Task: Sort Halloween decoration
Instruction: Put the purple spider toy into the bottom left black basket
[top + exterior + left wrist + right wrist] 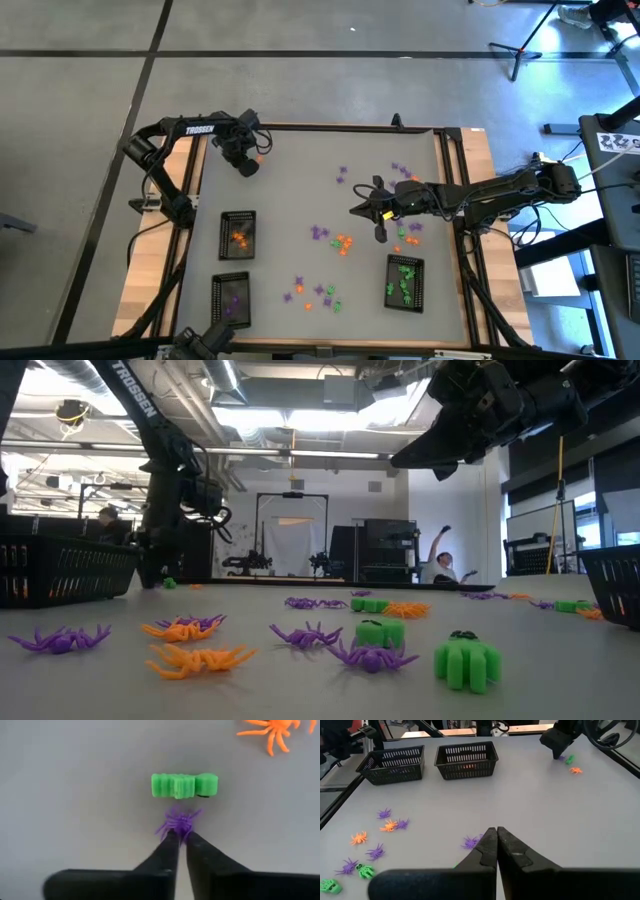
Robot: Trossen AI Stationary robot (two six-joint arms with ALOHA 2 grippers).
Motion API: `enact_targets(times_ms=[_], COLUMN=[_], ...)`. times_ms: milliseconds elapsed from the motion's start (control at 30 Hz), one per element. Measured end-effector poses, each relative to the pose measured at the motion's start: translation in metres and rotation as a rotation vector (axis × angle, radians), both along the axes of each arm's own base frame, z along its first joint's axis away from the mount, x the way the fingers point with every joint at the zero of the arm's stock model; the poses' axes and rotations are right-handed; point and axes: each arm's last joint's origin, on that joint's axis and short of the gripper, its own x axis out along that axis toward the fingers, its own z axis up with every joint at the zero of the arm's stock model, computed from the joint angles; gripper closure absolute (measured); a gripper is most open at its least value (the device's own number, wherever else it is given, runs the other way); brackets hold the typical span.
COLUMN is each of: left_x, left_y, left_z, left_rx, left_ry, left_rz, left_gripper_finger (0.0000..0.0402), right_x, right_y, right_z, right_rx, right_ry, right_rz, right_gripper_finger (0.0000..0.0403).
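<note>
Small orange, purple and green trinkets (340, 243) lie scattered over the grey table. My left gripper (181, 838) stands at the table's far left corner (245, 160), pointing down, shut on a purple spider (179, 821). A green trinket (184, 786) lies just beyond the spider, and an orange spider (270, 732) lies a little farther off. My right gripper (496, 831) hangs shut and holding nothing above the table's middle right (358, 210), over scattered trinkets. My left gripper pinches the purple spider between its two fingertips (170, 840), at the spider's near side (177, 829). The fingers come from above, pointing down. Most of the spider shows beyond the tips, on or just above the table beside the green trinket.
Three black mesh trays stand near the table's front: one with orange pieces (238, 235), one with purple pieces (231, 298), and one with green pieces (405, 282). Loose trinkets cluster at centre and front (372, 645). A wooden rim (190, 160) borders the table.
</note>
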Motion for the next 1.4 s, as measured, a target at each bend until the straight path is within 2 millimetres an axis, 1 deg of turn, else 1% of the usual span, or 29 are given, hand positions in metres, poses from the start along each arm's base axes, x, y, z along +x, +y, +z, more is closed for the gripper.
enact_targets(times_ms=[100,167,300,367,433,500,600,733,833,933,1033,1133,1267,1400], left_x=[0.002,0.004,0.005,0.006,0.007,0.007,0.011,0.017,0.022,0.024,0.025,0.025,0.025,0.026], left_y=[-0.001,-0.001,-0.01,-0.02,-0.034,-0.055,-0.094,-0.155,-0.205,-0.252,-0.296,-0.334,-0.376,-0.404], left_z=[0.004,0.01,0.035,0.05,0.067,0.081,0.101,0.121,0.128,0.128,0.124,0.117,0.105,0.092], left_rx=[0.015,0.046,0.079,0.087,0.1,0.091,0.057,-0.012,-0.082,-0.137,-0.193,-0.255,-0.331,-0.42], left_ry=[-0.003,-0.007,-0.015,-0.027,-0.05,-0.051,-0.098,-0.198,-0.27,-0.294,-0.316,-0.343,-0.348,-0.314], left_rz=[-0.007,-0.018,-0.042,-0.049,-0.058,-0.08,-0.143,-0.245,-0.307,-0.322,-0.311,-0.283,-0.235,-0.189], left_gripper_finger=[0.0398,0.0401,0.0401,0.0401,0.0401,0.0401,0.0401,0.0401,0.0401,0.0401,0.0401,0.0401,0.0401,0.0401], right_x=[0.0,0.0,0.0,0.0,0.0,0.0,0.001,0.001,0.002,0.003,0.003,0.003,0.003,0.004], right_y=[0.0,0.0,0.0,0.0,0.0,0.0,0.0,0.0,0.0,0.0,0.0,0.0,0.0,0.0], right_z=[0.0,0.0,0.001,0.001,0.001,0.001,0.002,0.004,0.006,0.008,0.008,0.008,0.01,0.01], right_rx=[0.0,0.0,0.0,0.0,0.0,-0.002,-0.002,-0.005,-0.004,-0.004,-0.004,-0.004,-0.003,-0.002], right_ry=[0.0,-0.001,-0.007,-0.008,-0.009,-0.013,-0.018,-0.04,-0.068,-0.078,-0.082,-0.082,-0.093,-0.103], right_rz=[0.0,0.0,0.001,0.0,0.001,0.001,0.001,0.002,0.002,0.003,0.003,0.003,0.003,0.002], right_gripper_finger=[0.0398,0.0398,0.0398,0.0398,0.0398,0.0398,0.0398,0.0398,0.0398,0.0398,0.0398,0.0398,0.0398,0.0398])
